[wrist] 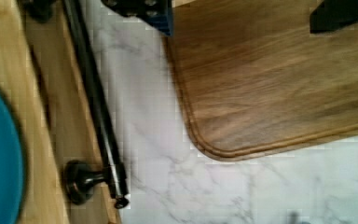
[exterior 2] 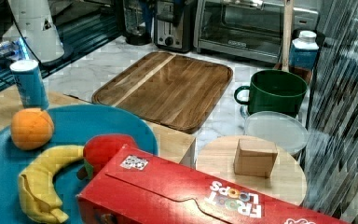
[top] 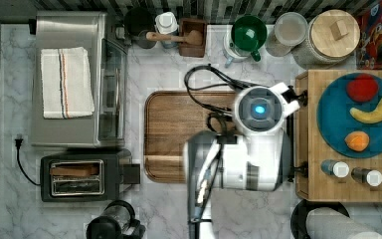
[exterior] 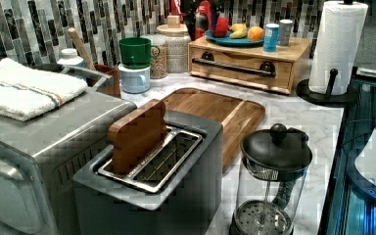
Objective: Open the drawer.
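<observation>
Beside the brown wooden tray (top: 189,134) in the top view, I see my arm (top: 248,144) reaching over the tray's edge toward the bamboo box (top: 350,191), which carries a blue plate (top: 338,132) of fruit.

From the left view, I find the drawer (exterior: 245,68) in the front of that box beyond the tray, flush and shut, its black bar handle (exterior: 232,67) running between two round mounts.

Across the right view, nearest me, a red carton (exterior 2: 182,193) reads "FROOT LOOPS", upside down, and the tray lies beyond the plate (exterior 2: 116,123).

On the wrist view, I look down at the handle (wrist: 95,107) with marble counter (wrist: 261,186) between it and the tray (wrist: 279,79). The gripper (wrist: 242,11) hangs over the tray's edge, fingers (wrist: 156,14) spread wide, grasping nothing.
</observation>
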`<state>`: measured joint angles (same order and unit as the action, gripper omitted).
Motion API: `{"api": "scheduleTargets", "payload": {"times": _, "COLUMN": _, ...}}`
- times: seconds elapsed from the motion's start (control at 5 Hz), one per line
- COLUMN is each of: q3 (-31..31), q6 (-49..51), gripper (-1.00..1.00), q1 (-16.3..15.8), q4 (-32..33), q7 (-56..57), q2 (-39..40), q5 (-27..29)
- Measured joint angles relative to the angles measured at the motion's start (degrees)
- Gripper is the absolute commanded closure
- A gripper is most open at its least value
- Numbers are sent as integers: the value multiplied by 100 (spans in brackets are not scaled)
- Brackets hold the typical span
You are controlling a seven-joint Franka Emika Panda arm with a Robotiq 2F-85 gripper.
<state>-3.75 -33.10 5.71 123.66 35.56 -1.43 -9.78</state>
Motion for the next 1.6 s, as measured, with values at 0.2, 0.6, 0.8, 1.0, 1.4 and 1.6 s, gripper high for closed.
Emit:
{"api": "scheduleTargets", "payload": {"times": 0.2, "q3": -327, "q6": -389, "gripper": -100, "q1": 105, "q4": 67, "q7": 484, "q2": 56, "q5": 0}}
{"api": "scheduleTargets", "payload": {"times": 0.6, "q3": -495, "q6": -864, "gripper": -100, "q1": 357, "q4": 45, "q7": 1027, "q2": 147, "q5": -124}}
{"api": "scheduleTargets", "payload": {"times": 0.8, "q3": -520, "q6": -1139, "gripper": -100, "q1": 432, "q4": 34, "q7": 1189, "q2": 254, "q5": -186}}
{"api": "scheduleTargets", "payload": {"times": 1.0, "q3": -556, "q6": -1228, "gripper": -100, "q1": 497, "q4": 11, "q7": 1379, "q2": 403, "q5": -187}}
{"api": "scheduleTargets", "payload": {"times": 1.4, "q3": -644, "q6": -1902, "gripper": -100, "q1": 539, "q4": -45, "q7": 1928, "q2": 1090, "q5": -166}}
{"api": "scheduleTargets", "payload": {"times": 1.6, "q3": -649, "q6": -2149, "gripper": -100, "q1": 569, "q4": -34, "q7": 1928, "q2": 1406, "q5": -166}}
